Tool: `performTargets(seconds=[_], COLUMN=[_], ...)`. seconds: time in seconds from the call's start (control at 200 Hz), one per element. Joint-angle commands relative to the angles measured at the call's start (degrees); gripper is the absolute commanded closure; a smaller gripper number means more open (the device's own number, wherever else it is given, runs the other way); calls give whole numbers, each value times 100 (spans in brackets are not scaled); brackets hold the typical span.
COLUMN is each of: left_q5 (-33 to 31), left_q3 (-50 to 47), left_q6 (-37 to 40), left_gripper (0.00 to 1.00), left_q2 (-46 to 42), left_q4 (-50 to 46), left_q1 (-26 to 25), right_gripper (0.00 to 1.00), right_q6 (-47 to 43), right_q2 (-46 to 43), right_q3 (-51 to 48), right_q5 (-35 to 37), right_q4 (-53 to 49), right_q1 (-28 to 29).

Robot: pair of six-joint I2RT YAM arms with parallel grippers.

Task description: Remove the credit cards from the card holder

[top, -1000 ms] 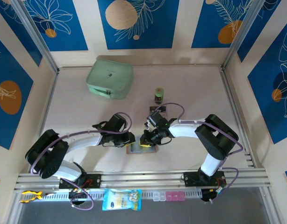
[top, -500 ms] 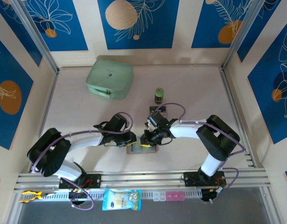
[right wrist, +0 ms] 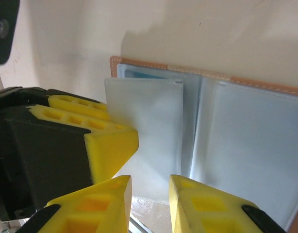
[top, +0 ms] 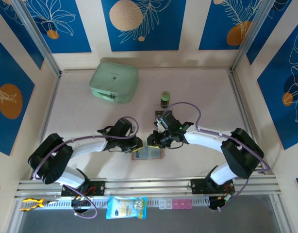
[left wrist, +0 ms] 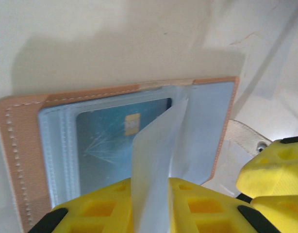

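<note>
The card holder (top: pixel 150 154) lies open on the table between both grippers, pinkish-brown with pale grey-blue sleeves (right wrist: pixel 246 145). My left gripper (top: pixel 136 145) is shut on one pale inner sleeve (left wrist: pixel 156 160), which stands up between its yellow fingers (left wrist: pixel 95 208). A blue-grey credit card (left wrist: pixel 122 141) with a gold chip sits inside a clear sleeve behind it. My right gripper (top: pixel 153 142) hovers at the holder's far edge. Its jaws (right wrist: pixel 149 199) are open a little with nothing between them, just beside the left gripper's fingertip (right wrist: pixel 110 141).
A green-and-black cylinder (top: pixel 165 99) stands behind the right gripper. The mint-green case (top: pixel 114 82) sits at the back left. A snack bag (top: pixel 126 207) and small pill boxes (top: pixel 177 204) lie on the near rail. Metal frame rails border the table.
The right arm's elbow has swung out to the right and its jaws have parted slightly. The left gripper keeps its hold on the sleeve and has barely moved.
</note>
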Motion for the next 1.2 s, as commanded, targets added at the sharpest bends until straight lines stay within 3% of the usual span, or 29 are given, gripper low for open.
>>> performTargets(seconds=[0.0, 0.25, 0.585, 0.72, 1.195], left_q5=[147, 251, 350, 347, 121], left_q3=[249, 625, 1114, 1170, 1037], left_q6=[-11, -23, -56, -70, 44], left_gripper=[79, 78, 58, 56, 48], left_q2=[-51, 354, 896, 985, 751], left_q4=[-56, 52, 189, 225, 40], left_q1=[-77, -188, -381, -411, -403], right_gripper=[73, 72, 71, 70, 69], right_q6=[-32, -95, -132, -147, -126], right_q2=[-265, -663, -1226, -1385, -1149], right_q3=[-181, -394, -574, -609, -428], right_q5=[102, 86, 104, 129, -42], right_q4=[-296, -425, -643, -740, -627], right_q1=[-139, -418, -704, -756, -664])
